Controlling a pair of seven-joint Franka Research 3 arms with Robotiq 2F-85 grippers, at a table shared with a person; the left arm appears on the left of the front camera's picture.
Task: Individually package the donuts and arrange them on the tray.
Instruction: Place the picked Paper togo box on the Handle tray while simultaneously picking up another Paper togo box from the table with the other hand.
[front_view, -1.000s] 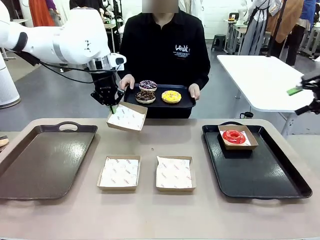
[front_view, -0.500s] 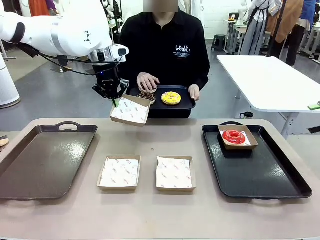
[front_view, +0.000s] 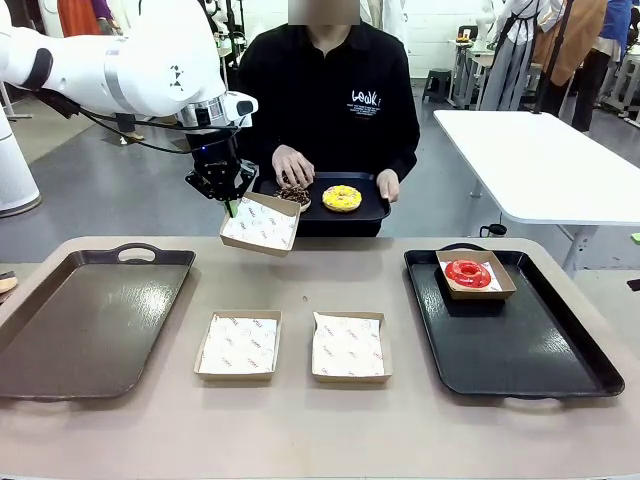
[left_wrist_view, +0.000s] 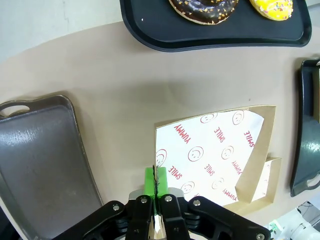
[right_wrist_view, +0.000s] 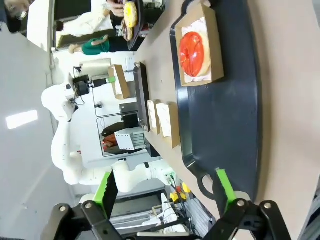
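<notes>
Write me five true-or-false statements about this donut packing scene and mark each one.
1. The left claw is shut on the rim of a paper-lined box, held off the table. True.
2. The red donut lies bare on the right tray. False: it sits in a box there.
3. The yellow donut is on the small tray that the person holds. True.
4. The two table boxes hold donuts. False: only printed paper.
5. The right claw is shut. False: open wide.
</notes>
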